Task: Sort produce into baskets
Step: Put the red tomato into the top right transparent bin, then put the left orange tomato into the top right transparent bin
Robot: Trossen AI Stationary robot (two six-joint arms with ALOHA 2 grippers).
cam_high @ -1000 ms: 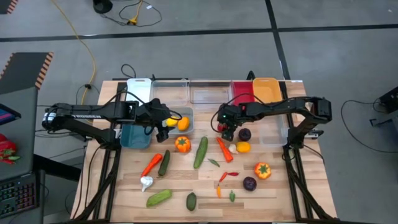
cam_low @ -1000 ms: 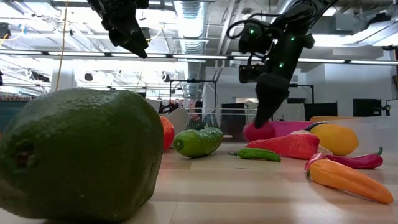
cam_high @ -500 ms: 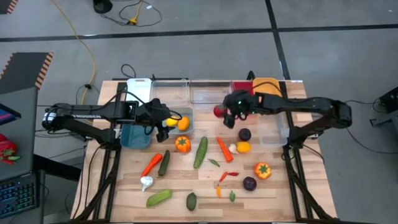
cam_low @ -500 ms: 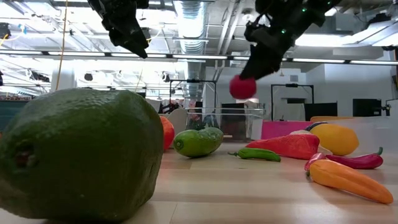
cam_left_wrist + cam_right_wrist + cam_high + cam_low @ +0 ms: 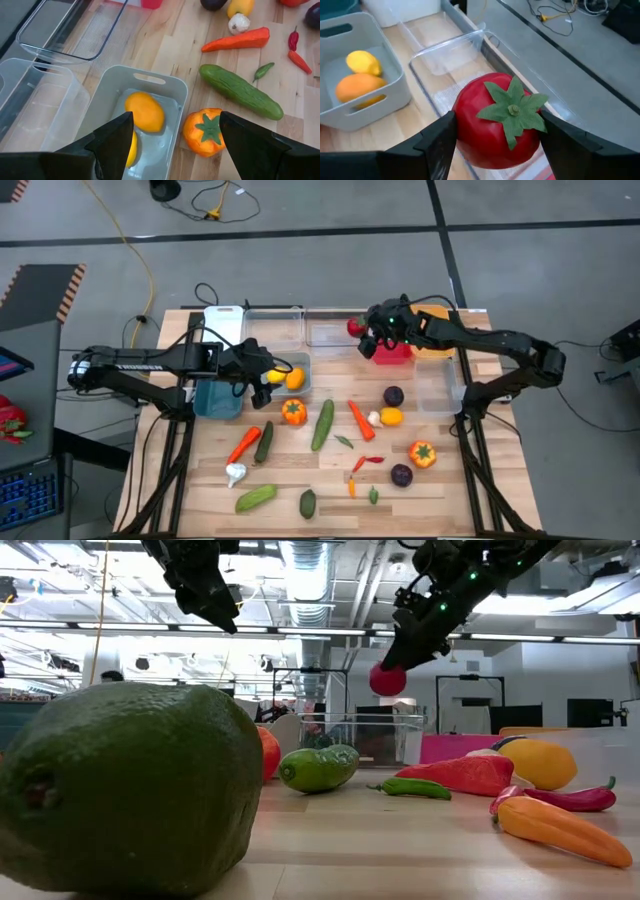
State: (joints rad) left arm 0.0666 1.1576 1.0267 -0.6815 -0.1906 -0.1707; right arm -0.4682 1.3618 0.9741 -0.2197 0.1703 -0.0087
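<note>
My right gripper hangs above the far row of baskets, shut on a red tomato with a green leafy top, which also shows in the low view. Below it lie a clear basket and the red basket. My left gripper stands open over the grey-blue basket, which holds a yellow lemon and an orange fruit. Other produce lies loose on the table: a cucumber, a carrot, purple balls and an orange pepper. My right gripper pinches the tomato's two opposite sides between its two fingers. The fingers slant downward, coming from the table's right. The tomato is lifted clear, high above the baskets, with its green top turned back toward the wrist.
Along the far edge stand white, clear, clear, red and orange baskets. A teal basket sits at the left, another clear one at the right. A large green fruit lies near the front edge.
My right gripper has risen from the table with the red tomato and swung toward the far edge, tipping up nearer to level. The tomato, low by the red basket a second ago, now hangs clear above the far baskets.
</note>
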